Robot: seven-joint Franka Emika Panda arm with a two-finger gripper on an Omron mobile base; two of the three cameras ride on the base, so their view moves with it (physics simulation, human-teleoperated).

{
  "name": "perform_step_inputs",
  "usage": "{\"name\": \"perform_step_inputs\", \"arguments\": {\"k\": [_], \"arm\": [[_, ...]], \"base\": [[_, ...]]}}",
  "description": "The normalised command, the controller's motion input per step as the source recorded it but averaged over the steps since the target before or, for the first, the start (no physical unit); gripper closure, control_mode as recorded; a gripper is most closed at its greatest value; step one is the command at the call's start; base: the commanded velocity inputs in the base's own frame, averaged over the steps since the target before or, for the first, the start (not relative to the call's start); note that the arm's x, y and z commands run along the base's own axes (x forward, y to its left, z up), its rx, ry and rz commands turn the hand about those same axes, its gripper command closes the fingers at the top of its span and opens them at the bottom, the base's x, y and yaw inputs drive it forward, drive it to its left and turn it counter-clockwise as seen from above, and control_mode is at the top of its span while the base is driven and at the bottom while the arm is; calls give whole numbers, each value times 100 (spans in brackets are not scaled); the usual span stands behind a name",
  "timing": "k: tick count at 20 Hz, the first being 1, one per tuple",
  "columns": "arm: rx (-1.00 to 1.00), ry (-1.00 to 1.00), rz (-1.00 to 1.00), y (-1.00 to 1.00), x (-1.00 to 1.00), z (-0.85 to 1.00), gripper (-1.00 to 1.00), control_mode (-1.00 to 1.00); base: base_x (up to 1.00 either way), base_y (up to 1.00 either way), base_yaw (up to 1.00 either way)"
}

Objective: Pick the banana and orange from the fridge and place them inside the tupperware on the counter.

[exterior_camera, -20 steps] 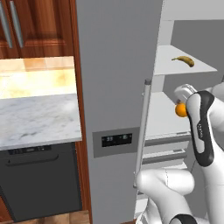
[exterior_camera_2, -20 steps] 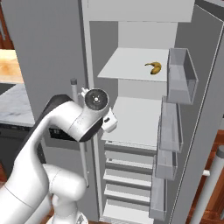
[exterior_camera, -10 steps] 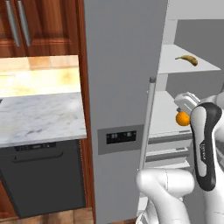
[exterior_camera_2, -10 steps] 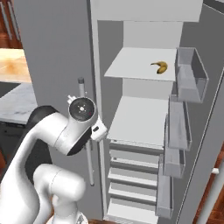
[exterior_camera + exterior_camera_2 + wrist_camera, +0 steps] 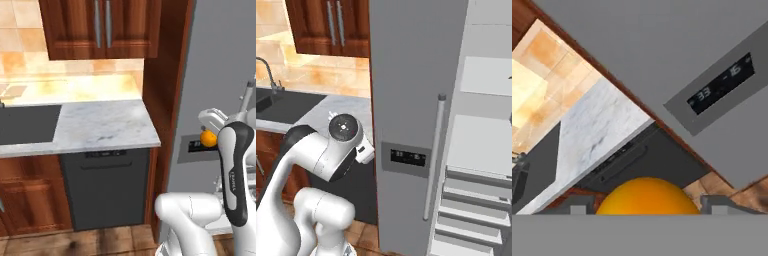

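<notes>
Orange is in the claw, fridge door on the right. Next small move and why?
Probably carry the orange left, toward the counter. The claw is shut on it, its fingers on either side, in front of the fridge door's display panel, with the marble counter lying to the left. No tupperware can be seen there yet.

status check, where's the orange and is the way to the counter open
Gripper shut on orange. Fridge door beside arm. Counter ahead, nothing between.

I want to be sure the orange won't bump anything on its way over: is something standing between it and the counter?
Nothing visible does. The gripper holds the orange in front of the fridge door, and the counter lies bare to the side. The tupperware isn't visible.
</notes>
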Motion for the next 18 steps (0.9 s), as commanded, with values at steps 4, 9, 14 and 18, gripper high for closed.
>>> {"name": "perform_step_inputs", "arguments": {"k": [4,9,14,18], "arm": [[0,0,0,0,0,0,100,100],[0,0,0,0,0,0,100,100],[0,0,0,0,0,0,100,100],[0,0,0,0,0,0,100,100]], "base": [[0,100,7],[0,100,6],[0,100,2],[2,100,1]]}}
